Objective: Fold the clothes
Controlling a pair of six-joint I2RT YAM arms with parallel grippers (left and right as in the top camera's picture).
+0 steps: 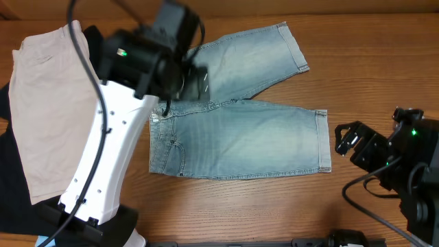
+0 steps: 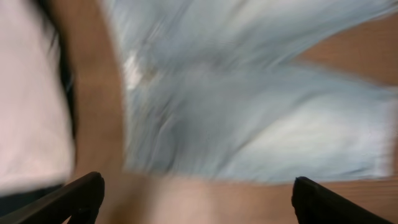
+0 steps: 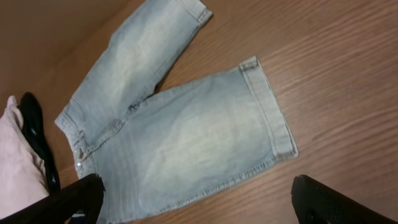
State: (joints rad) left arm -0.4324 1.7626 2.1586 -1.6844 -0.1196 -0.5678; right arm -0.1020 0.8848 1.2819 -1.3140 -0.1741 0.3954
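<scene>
The clothes (image 1: 240, 137) are light-blue denim shorts lying flat on the wooden table, waistband to the left. One leg runs right and the other angles up to the back right. My left gripper (image 1: 188, 72) hovers over the waistband and crotch, open; in its blurred wrist view the clothes (image 2: 249, 112) fill the frame and the gap (image 2: 199, 205) between the fingers is empty. My right gripper (image 1: 346, 137) stands open just right of the lower leg's cuffed hem. In the right wrist view the clothes (image 3: 180, 137) spread ahead of the empty open gripper (image 3: 199, 205).
Beige shorts (image 1: 48, 103) lie at the far left, partly under my left arm, with a black garment (image 1: 7, 171) beneath them. Bare wooden table (image 1: 370, 55) lies right of and behind the denim.
</scene>
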